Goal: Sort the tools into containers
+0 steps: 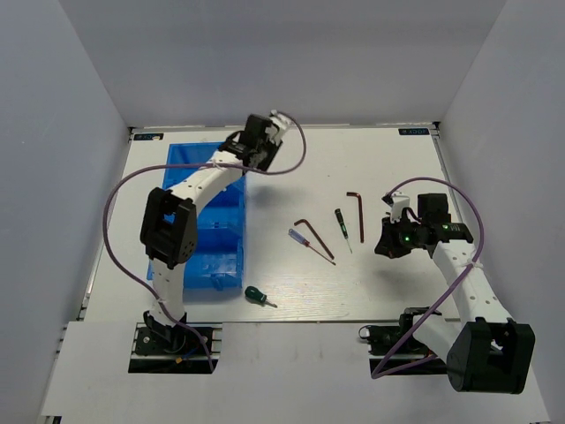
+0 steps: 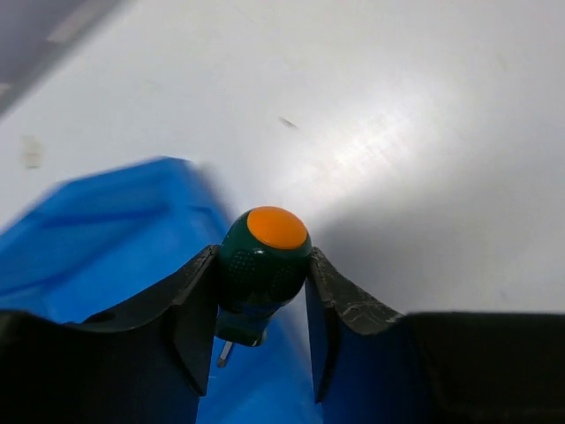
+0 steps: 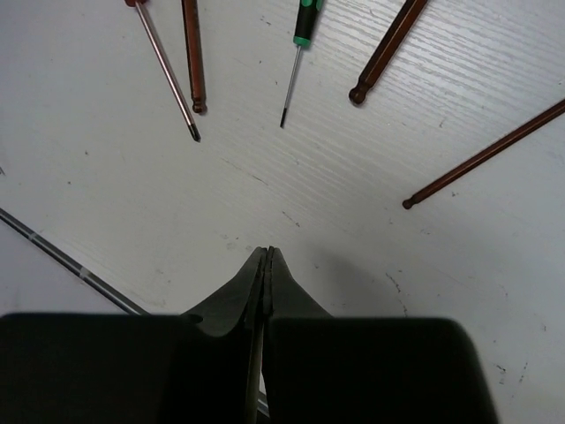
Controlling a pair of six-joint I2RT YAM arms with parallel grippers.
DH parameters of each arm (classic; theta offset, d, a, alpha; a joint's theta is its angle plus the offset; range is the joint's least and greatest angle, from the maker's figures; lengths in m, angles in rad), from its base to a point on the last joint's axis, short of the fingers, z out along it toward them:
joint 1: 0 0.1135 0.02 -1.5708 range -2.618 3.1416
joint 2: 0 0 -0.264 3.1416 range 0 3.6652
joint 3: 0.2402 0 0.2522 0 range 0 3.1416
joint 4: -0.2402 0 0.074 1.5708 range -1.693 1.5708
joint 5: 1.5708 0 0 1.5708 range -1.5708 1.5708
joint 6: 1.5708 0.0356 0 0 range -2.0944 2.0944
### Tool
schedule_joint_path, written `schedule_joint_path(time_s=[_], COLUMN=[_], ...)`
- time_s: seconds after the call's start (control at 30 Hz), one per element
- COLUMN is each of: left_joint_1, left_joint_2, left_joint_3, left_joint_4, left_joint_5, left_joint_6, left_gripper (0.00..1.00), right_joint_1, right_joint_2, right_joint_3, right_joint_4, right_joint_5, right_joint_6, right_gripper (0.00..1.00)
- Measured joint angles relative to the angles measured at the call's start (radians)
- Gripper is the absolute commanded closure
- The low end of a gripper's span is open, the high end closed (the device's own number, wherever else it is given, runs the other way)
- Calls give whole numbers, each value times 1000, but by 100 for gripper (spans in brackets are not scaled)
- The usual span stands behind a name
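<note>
**A:** Closest in, the left tool (image 2: 262,269) is clamped on a stubby green screwdriver (image 2: 265,256), orange cap toward the camera, with a blue bin (image 2: 106,230) beneath.

**B:** And the right tool (image 3: 267,265)?

**A:** Fingers pressed together, holding nothing, over bare worktop (image 3: 132,221). A slim green-handled screwdriver (image 3: 305,22) and a hex key (image 3: 384,49) lie beyond it.

**B:** What could go wrong?

**A:** The stubby one seems to hang near the bin's rim. Letting go here might bounce it off the wall or drop it outside.

**B:** What does the overhead view add?

**A:** It shows a second stubby screwdriver (image 1: 254,295) on the worktop, just beside the bins' near end. No wrist view catches that. The clamp itself shows only in the left wrist view.
</note>
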Motion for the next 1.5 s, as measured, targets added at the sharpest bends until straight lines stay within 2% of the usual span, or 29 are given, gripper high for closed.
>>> schedule_joint_path(time_s=[0.17,0.3,0.33,0.4,0.43,0.47,0.57,0.6,0.67,0.77,0.8,0.93,1.0,1.03,1.07,1.1,1.13,1.17,1.27,1.3,1.33,1.37,1.43,1.5], left_joint_1=[95,161,173,188,194,199,206,209,212,221,223,237,246,249,252,254,257,259,253,248,242,238,227,224], left_joint_2=[-45,-37,-34,-27,-24,-24,-24,-24,-25,-26,-26,-26,-27,-30,-34,-42,-53,-71,-184,-238,-303,-378,-547,-693], left_joint_3=[37,39,39,39,39,38,38,33,16,-25,-37,-52,-52,-52,-52,-52,-53,-59,-116,-146,-192,-251,-388,-497], left_joint_4=[95,109,109,113,113,113,114,116,121,119,116,98,98,97,97,94,90,87,63,48,50,47,40,22], left_joint_5=[-131,-225,-239,-256,-261,-266,-270,-270,-269,-268,-268,-267,-266,-266,-266,-266,-261,-245,-177,-148,-121,-96,-53,-29], left_joint_6=[-96,-145,-153,-165,-171,-178,-196,-202,-212,-226,-231,-249,-258,-262,-267,-276,-286,-283,-288,-296,-306,-315,-341,-363], left_gripper=[100,100,100,95,93,83,69,63,46,35,28,20,20,25,36,78,92,100,98,89,67,58,50,47], right_joint_1=[0,0,0,0,0,0,1,5,17,75,105,256,330,375,410,449,484,527,653,696,737,777,852,913], right_joint_2=[0,-3,-3,-3,-2,-1,30,58,105,182,209,316,359,381,397,415,430,447,501,519,537,552,579,600], right_joint_3=[-8,-12,-12,-12,-12,-12,-6,8,30,72,89,167,210,232,250,269,283,297,311,311,308,304,294,289], right_joint_4=[-2,-3,-4,-5,-6,-8,-28,-55,-77,-109,-111,-100,-78,-63,-50,-34,-21,-6,45,60,84,111,173,227], right_joint_5=[-19,-19,-19,-23,-31,-46,-123,-162,-235,-323,-340,-342,-316,-299,-286,-268,-253,-235,-185,-161,-136,-115,-61,-10], right_joint_6=[-11,-14,-15,-18,-20,-27,-82,-121,-186,-284,-307,-347,-343,-332,-326,-314,-304,-295,-273,-260,-245,-224,-167,-103], right_gripper=[100,100,97,84,68,59,42,39,36,36,36,36,38,39,39,39,39,39,37,35,32,32,30,29])
